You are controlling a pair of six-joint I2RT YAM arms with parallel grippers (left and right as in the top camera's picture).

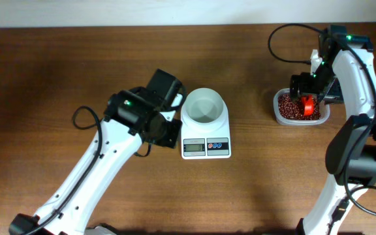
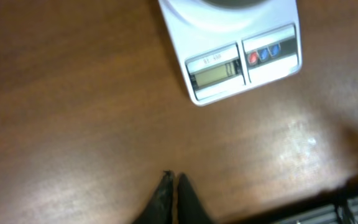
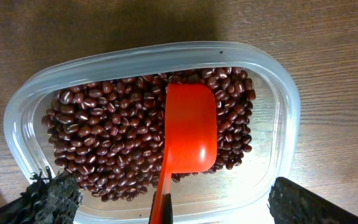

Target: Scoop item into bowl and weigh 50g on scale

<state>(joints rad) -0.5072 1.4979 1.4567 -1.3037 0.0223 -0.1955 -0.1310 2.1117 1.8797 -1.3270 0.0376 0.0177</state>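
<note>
We've got the right end effector [image 3: 178,193] spread wide over the beans [image 3: 104,137]. The scoop [image 3: 190,127] lies handle toward six o'clock between its fingers [image 3: 48,199]. The left end effector [image 2: 173,179] is pressed together, farther off.

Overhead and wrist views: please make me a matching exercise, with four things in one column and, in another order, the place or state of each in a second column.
Things:
1. white bowl
2. red scoop
3. left fingers
4. clear plastic tub

Places or states:
A. closed together
B. on the table, to the right of the scale
C. empty, standing on the scale
D. lying on the beans

Pairs: 1-C, 2-D, 3-A, 4-B.
</note>
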